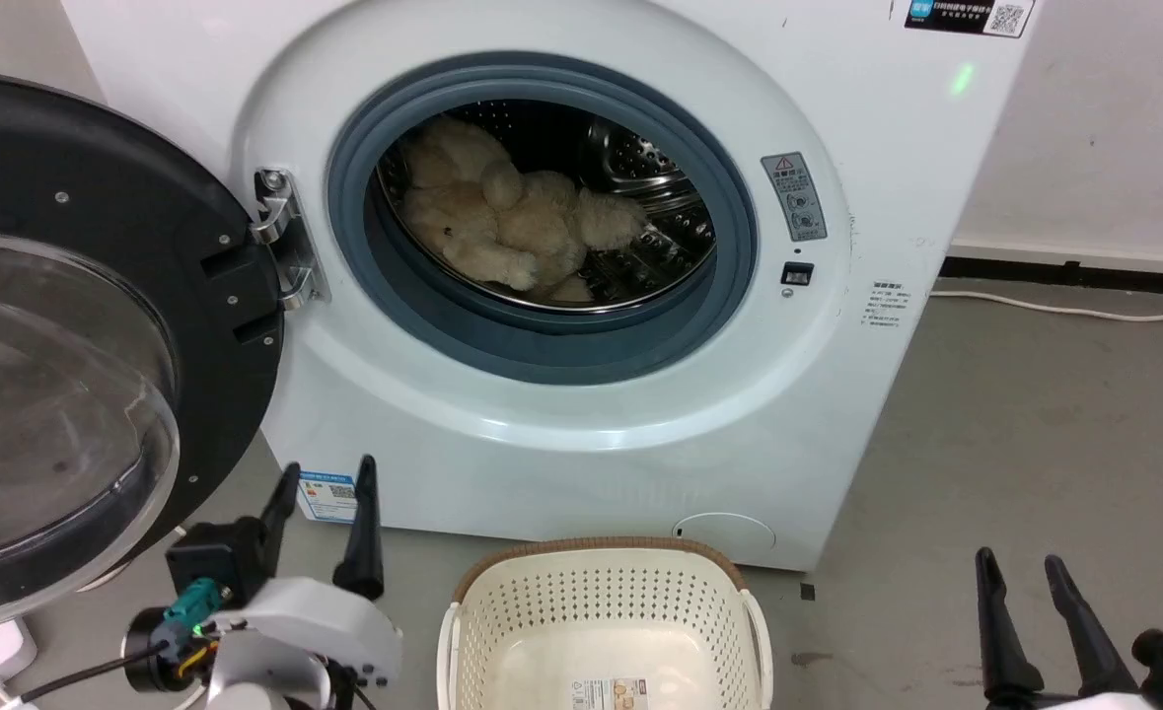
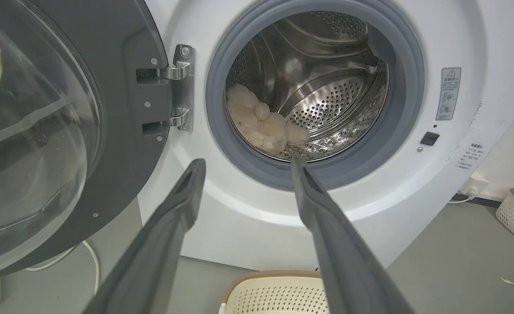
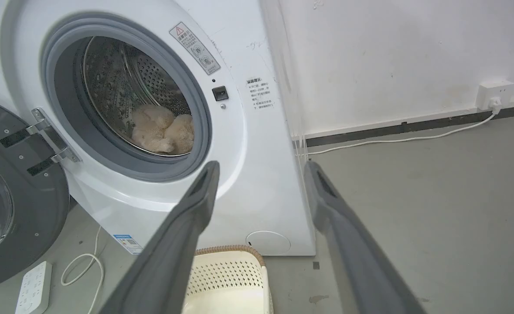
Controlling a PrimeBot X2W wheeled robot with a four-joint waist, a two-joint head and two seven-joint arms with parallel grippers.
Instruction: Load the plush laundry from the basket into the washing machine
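Plush laundry (image 1: 507,222) lies inside the washing machine (image 1: 581,434), on the floor of the perforated steel drum (image 1: 660,187), toward the drum's left side and behind the grey gasket (image 1: 542,340); no fur seen hanging over the lip

Basket (image 1: 601,592) stands on the floor just in front of the washing machine, below the porthole. The visible part of its inside is bare plastic with a paper label (image 1: 616,693), nothing plush in it

Left gripper (image 1: 328,467) hovers in front of the washing machine's lower left, fingers spread, nothing between them; the left wrist view looks past them into the drum. Right gripper (image 1: 1018,558) hovers off the washing machine's lower right corner, fingers also apart, holding nothing. Both are well clear of the porthole

Door (image 1: 98,247) is swung wide on the hinge (image 1: 280,237) at the washing machine's left, clear dome facing out

Progress call: loading looks done, with the bundle in the drum, the basket emptied and both claws free. Nothing of the task as worded seems left. Shutting the door would be extra, and the bundle looks deep enough not to catch in the gasket

Power strip (image 3: 32,288) and a white cable (image 3: 80,272) lie on the floor under the door, left of the washing machine, not in the way
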